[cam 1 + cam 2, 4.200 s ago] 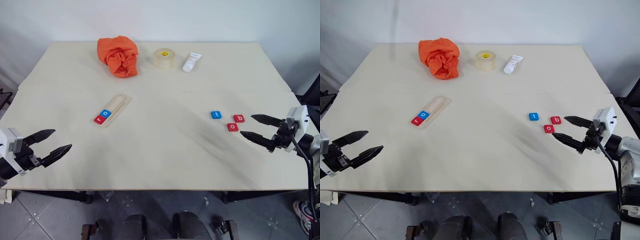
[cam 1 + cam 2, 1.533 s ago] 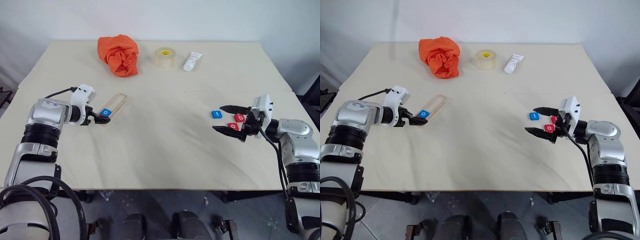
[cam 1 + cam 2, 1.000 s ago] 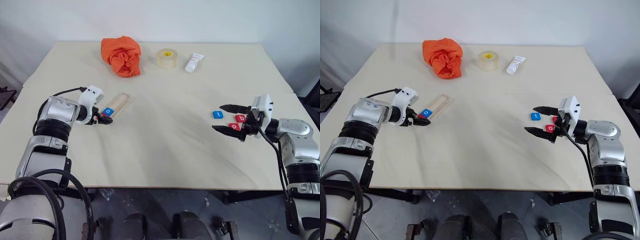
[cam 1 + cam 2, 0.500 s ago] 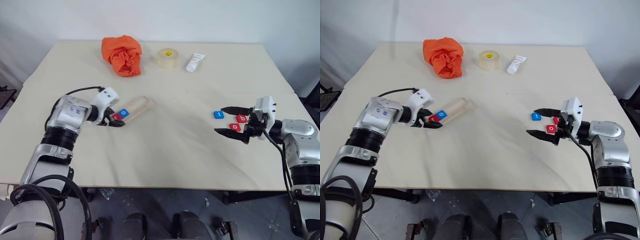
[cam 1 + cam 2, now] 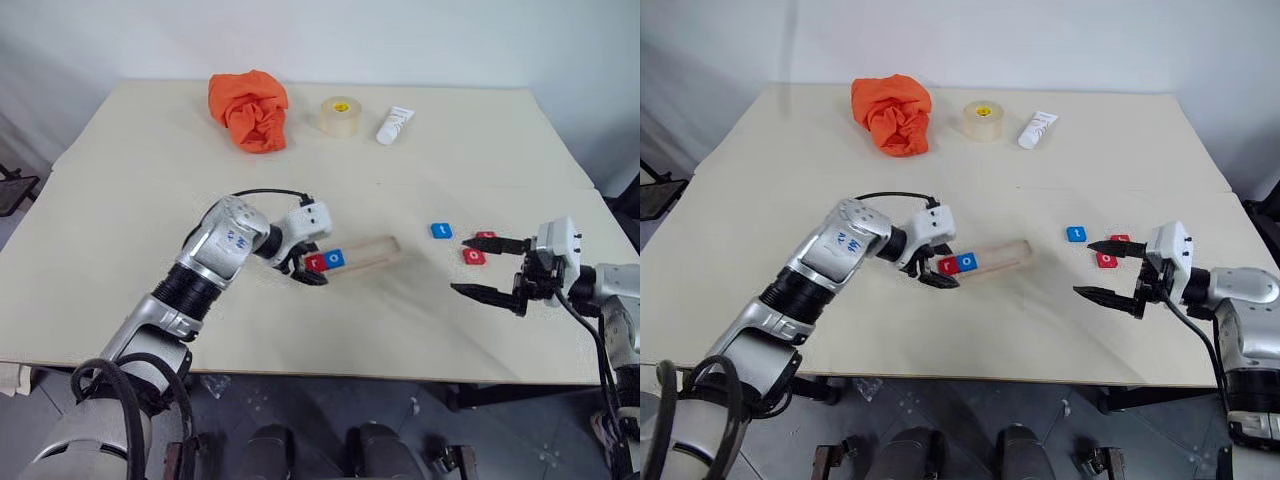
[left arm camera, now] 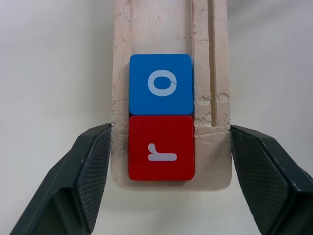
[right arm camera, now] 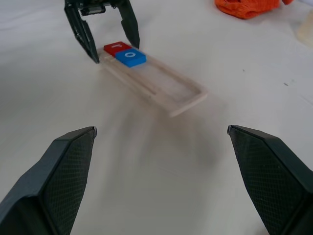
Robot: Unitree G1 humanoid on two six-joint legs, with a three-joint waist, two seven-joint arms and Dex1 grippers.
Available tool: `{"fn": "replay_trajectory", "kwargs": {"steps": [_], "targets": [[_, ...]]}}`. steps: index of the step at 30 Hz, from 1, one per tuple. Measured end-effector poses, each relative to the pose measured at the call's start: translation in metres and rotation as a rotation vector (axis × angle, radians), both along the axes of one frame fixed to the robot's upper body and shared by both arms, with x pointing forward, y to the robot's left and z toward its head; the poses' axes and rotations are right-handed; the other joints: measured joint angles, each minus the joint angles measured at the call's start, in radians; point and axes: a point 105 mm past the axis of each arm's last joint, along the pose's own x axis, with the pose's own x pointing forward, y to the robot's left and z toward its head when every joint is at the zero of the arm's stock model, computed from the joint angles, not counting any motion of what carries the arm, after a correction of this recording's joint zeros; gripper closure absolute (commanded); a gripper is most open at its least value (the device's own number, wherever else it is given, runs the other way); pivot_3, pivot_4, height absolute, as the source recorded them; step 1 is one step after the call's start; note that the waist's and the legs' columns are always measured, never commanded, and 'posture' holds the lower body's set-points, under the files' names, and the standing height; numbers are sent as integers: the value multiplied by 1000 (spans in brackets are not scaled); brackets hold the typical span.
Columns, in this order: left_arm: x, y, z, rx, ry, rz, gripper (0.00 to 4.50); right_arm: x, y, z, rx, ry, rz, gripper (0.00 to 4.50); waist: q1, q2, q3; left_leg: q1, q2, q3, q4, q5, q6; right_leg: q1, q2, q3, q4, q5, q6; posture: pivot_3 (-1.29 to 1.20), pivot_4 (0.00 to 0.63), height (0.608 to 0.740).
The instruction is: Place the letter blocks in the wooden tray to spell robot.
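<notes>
The wooden tray (image 5: 368, 251) lies near the table's middle, with a red r block (image 6: 161, 148) and a blue o block (image 6: 161, 84) side by side at its left end. My left gripper (image 5: 305, 268) is shut on that end, one finger pressed against each long side. To the right lie a blue t block (image 5: 441, 230), a red o block (image 5: 473, 257) and a red b block (image 5: 1120, 239). My right gripper (image 5: 460, 265) hangs open just right of them, the upper finger crossing the b block.
At the table's far edge sit a crumpled orange cloth (image 5: 248, 108), a tape roll (image 5: 341, 116) and a white tube (image 5: 393, 124). Bare tabletop (image 5: 400, 330) runs between the tray and the front edge.
My left gripper has carried the tray, with r and o on it, rightward from the left side to mid-table, turning it nearly level. The right gripper drew back a little to the right.
</notes>
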Motion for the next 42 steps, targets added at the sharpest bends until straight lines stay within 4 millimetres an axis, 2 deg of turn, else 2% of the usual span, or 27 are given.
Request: {"fn": "replay_trajectory", "kwargs": {"steps": [3,9,14,19,22,26,31,36,38,42], "targets": [[-4,-7,-8,40,8,-40,1116,-7,-4,-3,9,4,-43,0,-2,0,0,0,0,0,0,0,0,0,0,0,-1,0,0,0,150,740],[-11,-16,-8,63,1,-92,1116,-15,-8,-2,20,-8,-91,0,-1,0,0,0,0,0,0,0,0,0,0,1,-1,0,0,0,150,740],[-20,-19,-10,101,-25,-141,1116,-17,-11,-2,27,-10,-120,0,-1,0,0,0,0,0,0,0,0,1,0,1,-1,0,0,0,150,740],[-21,-23,-13,100,-29,-143,1116,-18,-10,-2,27,-13,-126,0,0,0,0,0,0,0,0,1,1,1,0,1,-1,0,0,0,150,740],[-22,-30,-12,88,-38,-151,78,-17,-10,-1,28,-16,-130,0,0,0,0,0,0,0,0,1,1,1,0,1,-1,0,0,0,150,740],[-21,-33,-14,56,-69,-140,11,-16,-10,0,29,-22,-133,0,-2,0,0,0,0,0,0,1,1,1,0,1,-1,0,0,0,150,740],[-22,-18,1,-46,-117,-104,11,-14,-9,4,32,-34,-133,0,-2,0,0,0,0,0,0,1,1,1,1,1,-1,0,0,0,150,740],[-32,1,19,-247,-163,-50,11,-9,-14,3,47,-23,-184,0,-1,0,0,0,0,-1,0,1,1,2,0,1,-2,0,0,0,150,740],[-38,15,27,-388,-175,-18,11,-6,-20,-1,53,-4,-245,0,-1,0,0,1,0,-2,0,1,1,2,0,0,-2,0,0,0,150,740],[-48,41,24,-529,-211,18,11,3,-31,-14,62,25,-405,0,-3,0,0,2,0,-2,-1,1,1,4,0,0,-3,0,0,0,150,740]]}}
